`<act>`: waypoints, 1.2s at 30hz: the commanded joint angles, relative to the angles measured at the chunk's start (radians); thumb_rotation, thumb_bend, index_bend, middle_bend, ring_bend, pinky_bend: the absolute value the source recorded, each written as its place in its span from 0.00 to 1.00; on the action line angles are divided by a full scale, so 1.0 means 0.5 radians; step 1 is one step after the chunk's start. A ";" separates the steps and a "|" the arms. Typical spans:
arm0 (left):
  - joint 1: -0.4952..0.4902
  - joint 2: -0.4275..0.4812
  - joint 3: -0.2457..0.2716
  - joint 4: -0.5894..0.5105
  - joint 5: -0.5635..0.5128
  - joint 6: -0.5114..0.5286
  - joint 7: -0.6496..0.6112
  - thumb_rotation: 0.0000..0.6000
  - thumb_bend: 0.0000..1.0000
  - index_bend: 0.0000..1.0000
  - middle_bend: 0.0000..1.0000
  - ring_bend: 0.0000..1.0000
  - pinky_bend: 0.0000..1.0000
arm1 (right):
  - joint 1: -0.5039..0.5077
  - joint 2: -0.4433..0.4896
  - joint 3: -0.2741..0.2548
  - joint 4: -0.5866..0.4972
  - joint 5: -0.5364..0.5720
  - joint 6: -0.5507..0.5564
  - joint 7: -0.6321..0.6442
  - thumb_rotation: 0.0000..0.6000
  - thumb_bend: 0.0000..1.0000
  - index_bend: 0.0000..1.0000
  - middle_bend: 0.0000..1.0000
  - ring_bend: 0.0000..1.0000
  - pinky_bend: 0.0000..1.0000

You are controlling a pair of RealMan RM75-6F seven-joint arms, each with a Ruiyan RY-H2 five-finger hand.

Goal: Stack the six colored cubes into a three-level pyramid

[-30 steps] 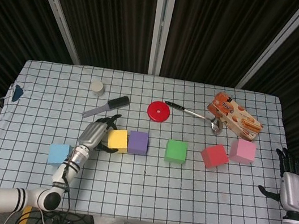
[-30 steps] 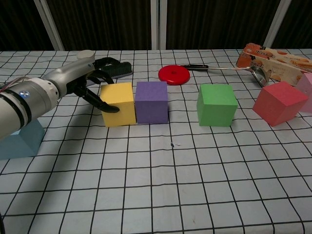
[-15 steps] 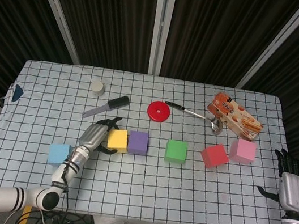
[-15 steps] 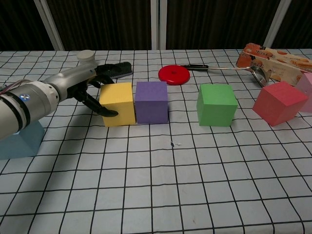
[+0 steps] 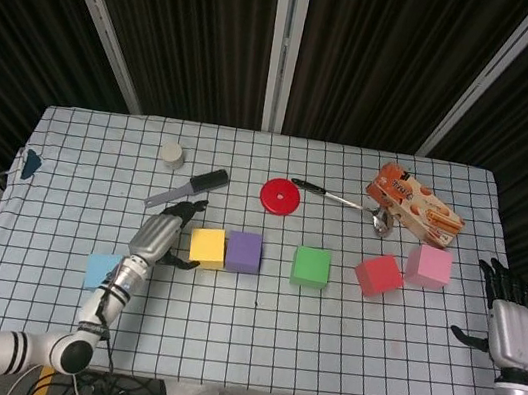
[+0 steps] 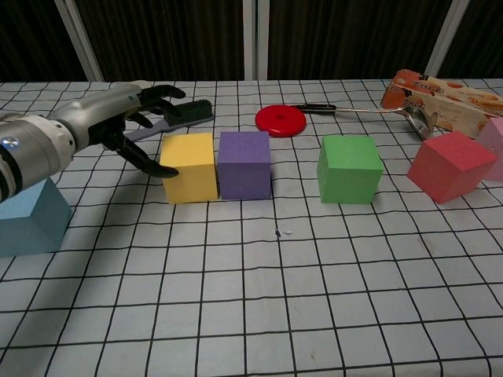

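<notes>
— Where are the cubes sitting?

— I'm seeing the yellow cube (image 6: 189, 166) touching the purple cube (image 6: 244, 163); the green cube (image 6: 349, 168), red cube (image 6: 450, 166) and pink cube (image 5: 428, 265) are lying apart to the right, the blue cube (image 6: 30, 217) far left.

— And the hands?

— I'm holding my left hand (image 6: 118, 118) just beside the yellow cube, fingers spread, gripping nothing. My right hand (image 5: 505, 326) is hanging off the table's (image 5: 251, 337) right edge, fingers apart, empty.
</notes>
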 commanded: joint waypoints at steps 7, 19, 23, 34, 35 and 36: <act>0.416 0.623 0.247 -0.213 0.380 0.355 -0.383 1.00 0.09 0.04 0.04 0.00 0.15 | 0.276 0.104 0.053 -0.256 -0.112 -0.284 -0.196 1.00 0.01 0.00 0.00 0.00 0.00; 0.826 1.002 0.224 -0.164 0.477 0.867 -0.697 1.00 0.09 0.04 0.04 0.00 0.14 | 0.718 -0.218 0.108 -0.302 0.303 -0.733 -0.734 1.00 0.00 0.00 0.03 0.00 0.00; 0.905 1.011 0.241 -0.043 0.453 0.865 -0.818 1.00 0.09 0.04 0.04 0.00 0.14 | 0.788 -0.363 0.093 -0.248 0.346 -0.743 -0.783 1.00 0.00 0.00 0.03 0.00 0.00; 1.073 0.952 0.261 0.226 0.487 0.913 -1.070 1.00 0.09 0.05 0.05 0.00 0.14 | 0.966 -0.490 0.081 -0.320 0.554 -0.738 -1.036 1.00 0.00 0.00 0.08 0.00 0.00; 1.083 0.947 0.262 0.240 0.492 0.913 -1.093 1.00 0.09 0.05 0.05 0.00 0.14 | 0.974 -0.505 0.068 -0.311 0.592 -0.730 -1.070 1.00 0.00 0.00 0.09 0.00 0.00; 1.094 0.943 0.264 0.259 0.500 0.910 -1.118 1.00 0.09 0.05 0.05 0.00 0.14 | 0.983 -0.529 0.055 -0.294 0.640 -0.719 -1.101 1.00 0.00 0.00 0.09 0.00 0.00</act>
